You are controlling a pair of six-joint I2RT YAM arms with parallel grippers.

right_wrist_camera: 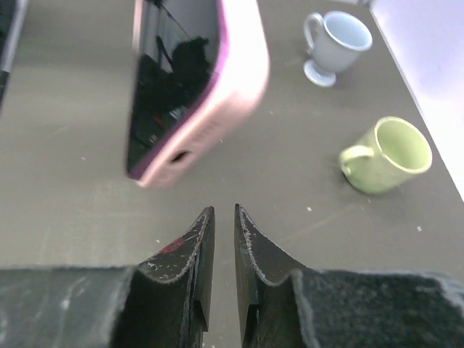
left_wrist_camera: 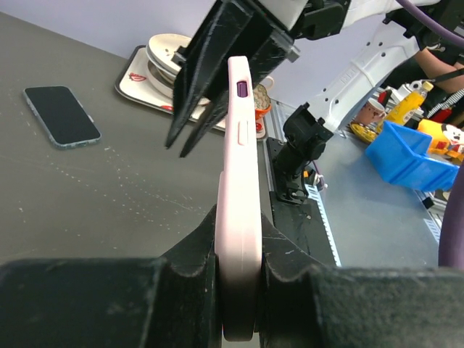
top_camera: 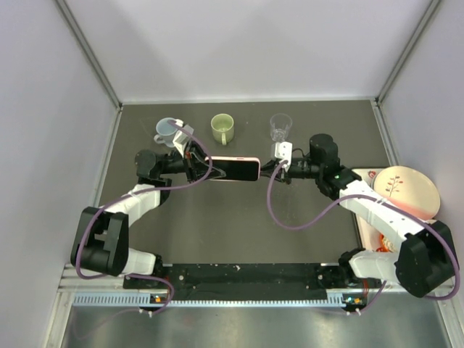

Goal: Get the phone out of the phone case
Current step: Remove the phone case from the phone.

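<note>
While the left tool clamps it, the phone case points lengthwise toward the nearly closed right tool.

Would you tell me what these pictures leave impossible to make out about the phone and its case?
- Whether a phone sits inside the pink case: the right wrist view blurs its dark glossy face, and the left wrist view shows only its edge, pinched in the left claw.
- The dark phone lying on the table: plain in the left wrist view, not discernible in the top view.
</note>
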